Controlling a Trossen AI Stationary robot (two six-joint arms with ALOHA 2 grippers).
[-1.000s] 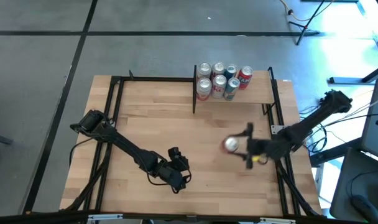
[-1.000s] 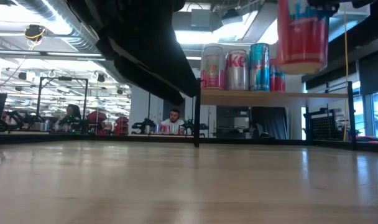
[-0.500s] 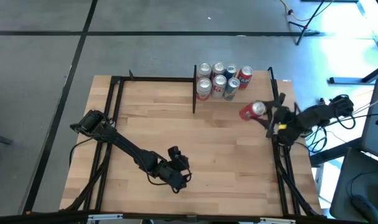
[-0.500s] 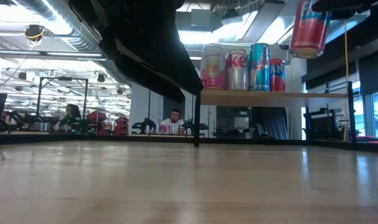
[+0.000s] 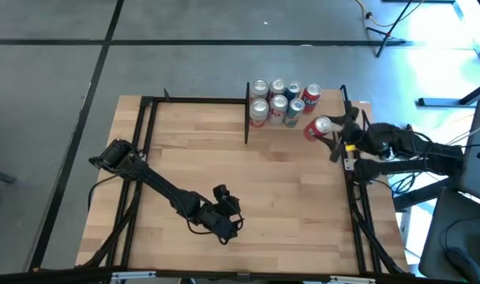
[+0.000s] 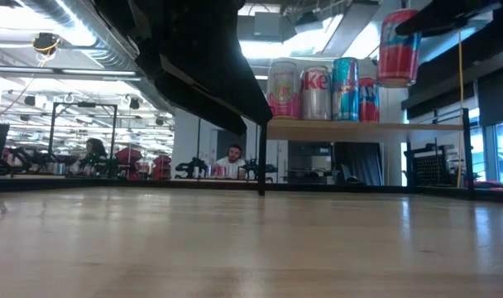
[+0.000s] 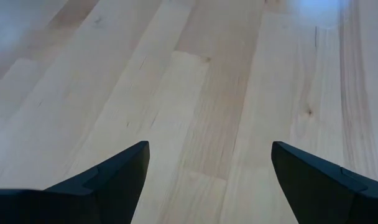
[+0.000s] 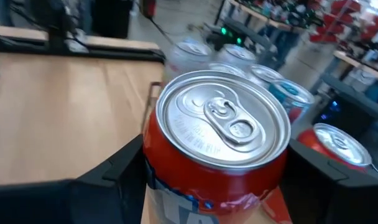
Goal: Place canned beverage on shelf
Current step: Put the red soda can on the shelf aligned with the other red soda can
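Observation:
A red can (image 5: 319, 128) is in my right gripper (image 5: 328, 132), over the near right part of the shelf (image 5: 328, 118), a raised light-wood board framed by black posts. In the low view the can (image 6: 398, 48) hangs well above the shelf board (image 6: 359, 127). Several other cans (image 5: 278, 101) stand on their bottoms on the shelf's far left part. My left gripper (image 5: 224, 225) is open and empty just above the tabletop near the front middle, and its own view shows only bare wood between its fingers (image 7: 207, 180). My right gripper pinches the red can's side wall (image 8: 153, 177) between its two fingers, one on each side, below the top rim. The fingers come about level from the table's right side. The can is lifted clear of the shelf, nearly upright, with its top (image 8: 221, 118) up.
A black post (image 5: 247, 114) marks the shelf's left end and another (image 5: 344, 106) its right end. Black rails run along the table's left and right sides. My left arm (image 5: 157, 185) lies across the table's left half. People sit in the room beyond the table (image 6: 232, 161).
My right gripper has carried the red can from over the table's middle right toward the far edge and up, to a place over the shelf's near right part. The can tipped on the way and is nearly upright again.

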